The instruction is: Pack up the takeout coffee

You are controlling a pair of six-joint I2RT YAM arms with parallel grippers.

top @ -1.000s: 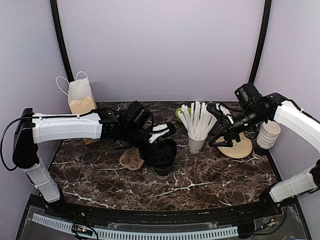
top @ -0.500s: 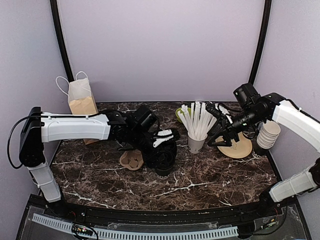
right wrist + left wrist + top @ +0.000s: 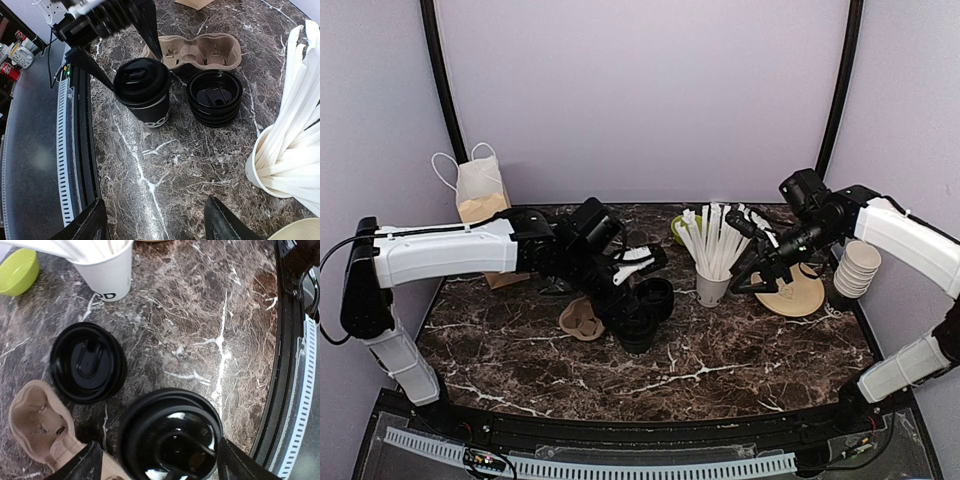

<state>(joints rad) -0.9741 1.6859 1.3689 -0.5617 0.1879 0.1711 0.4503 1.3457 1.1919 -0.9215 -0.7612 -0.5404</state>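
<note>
The takeout coffee (image 3: 635,328), a black lidded cup with a white logo, stands upright on the marble table (image 3: 740,350) in front of a stack of black lids (image 3: 656,296). My left gripper (image 3: 632,306) reaches down over it. Its jaws straddle the lid (image 3: 172,437): the right-hand finger (image 3: 235,465) is at the rim, and a narrow gap shows beside the other. The right wrist view shows the coffee (image 3: 145,92) between those two fingers. My right gripper (image 3: 752,262) hangs open and empty over the table beside the straw cup (image 3: 713,286).
A brown pulp cup carrier (image 3: 582,318) lies just left of the coffee. A paper bag (image 3: 482,200) stands at the back left, a green bowl (image 3: 678,228) behind the straws. Tan plates (image 3: 798,296) and stacked white cups (image 3: 858,268) sit at the right.
My left gripper's jaws are open around the coffee's lid, and the arm has shifted slightly. My right gripper has drifted a little to the left.
</note>
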